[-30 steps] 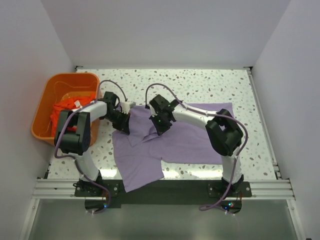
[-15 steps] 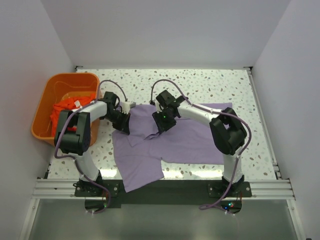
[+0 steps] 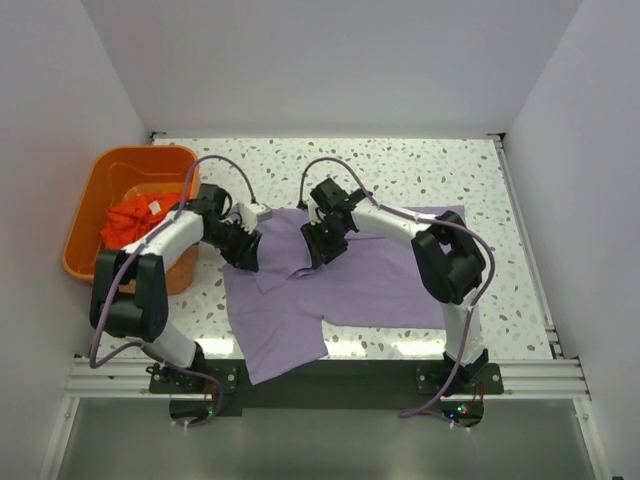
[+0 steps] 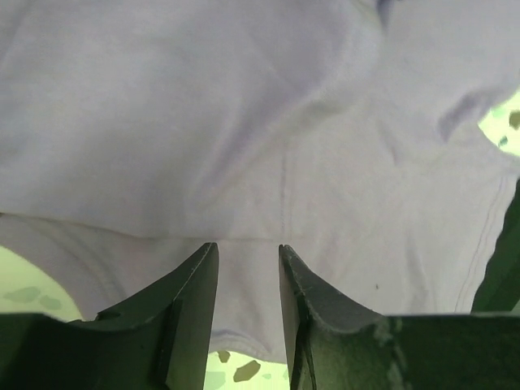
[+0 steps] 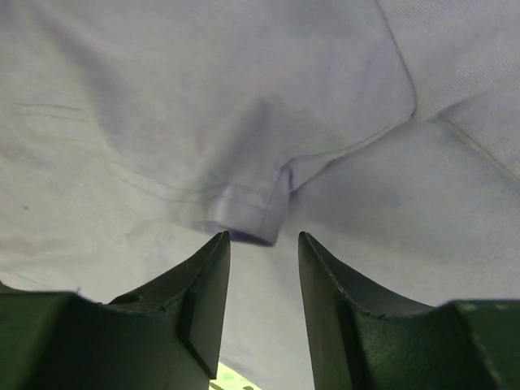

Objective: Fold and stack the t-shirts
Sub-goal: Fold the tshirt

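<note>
Left arm [image 3: 165,238]: reaches forward, forearm bent inward.
Left gripper [image 4: 248,248]: fingers parted, nothing between them.
Right arm [image 3: 400,222]: elbow out, reaching left.
Right gripper [image 5: 264,237]: fingers parted, holding nothing.

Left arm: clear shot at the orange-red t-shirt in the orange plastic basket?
Likely yes: the orange-red t-shirt lies uncovered in the open-topped orange plastic basket beside that arm, whose end effector is open and empty.
</note>
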You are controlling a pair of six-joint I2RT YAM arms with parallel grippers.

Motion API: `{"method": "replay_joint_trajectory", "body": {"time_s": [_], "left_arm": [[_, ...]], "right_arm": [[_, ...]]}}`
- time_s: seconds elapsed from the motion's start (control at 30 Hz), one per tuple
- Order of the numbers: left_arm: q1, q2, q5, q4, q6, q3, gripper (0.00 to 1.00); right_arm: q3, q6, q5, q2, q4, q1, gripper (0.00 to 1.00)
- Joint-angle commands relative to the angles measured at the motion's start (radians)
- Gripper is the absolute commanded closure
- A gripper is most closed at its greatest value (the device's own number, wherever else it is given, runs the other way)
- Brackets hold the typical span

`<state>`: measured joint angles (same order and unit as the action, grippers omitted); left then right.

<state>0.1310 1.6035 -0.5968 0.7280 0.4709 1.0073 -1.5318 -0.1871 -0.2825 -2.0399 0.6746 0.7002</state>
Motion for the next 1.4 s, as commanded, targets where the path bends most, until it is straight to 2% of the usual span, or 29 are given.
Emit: {"method": "replay_joint_trajectory", "body": {"time_s": [0.0,0.1,0.2,0.3,0.5,0.8,1.07,1.1,1.13,1.23,1.37], "left_arm": [[-0.002,-0.074,-0.09,0.082,0.222,-0.064,0.59],[0.005,-0.146,-0.092,0.057,0.311,-0.134,0.57],[0.018,-0.203,-0.081,0.03,0.4,-0.191,0.57],[0.056,-0.247,-0.066,0.008,0.466,-0.233,0.57],[0.179,-0.323,0.023,-0.137,0.468,-0.309,0.6],[0.219,-0.251,0.083,-0.257,0.428,-0.317,0.63],[0.234,-0.189,0.081,-0.237,0.456,-0.318,0.65],[0.236,-0.182,0.081,-0.236,0.456,-0.322,0.68],[0.236,-0.178,0.083,-0.236,0.454,-0.322,0.77],[0.236,-0.191,0.077,-0.228,0.453,-0.314,0.89],[0.236,-0.224,0.06,-0.185,0.449,-0.291,0.95]], "right_arm": [[-0.028,-0.037,-0.02,-0.038,0.019,-0.021,0.58],[-0.021,-0.055,-0.059,-0.051,0.008,-0.044,0.63],[0.01,-0.068,-0.124,-0.034,-0.019,-0.056,0.84],[0.044,-0.074,-0.168,0.006,-0.049,-0.061,0.92],[0.071,-0.097,-0.244,0.024,-0.086,-0.061,1.0],[0.075,-0.094,-0.225,0.021,-0.078,-0.068,1.0],[0.071,-0.084,-0.219,0.012,-0.069,-0.071,1.0],[0.071,-0.084,-0.219,0.014,-0.067,-0.073,1.0],[0.073,-0.083,-0.216,0.014,-0.067,-0.073,1.0],[0.073,-0.077,-0.216,0.018,-0.063,-0.073,1.0],[0.07,-0.072,-0.215,0.026,-0.063,-0.074,1.0]]}}
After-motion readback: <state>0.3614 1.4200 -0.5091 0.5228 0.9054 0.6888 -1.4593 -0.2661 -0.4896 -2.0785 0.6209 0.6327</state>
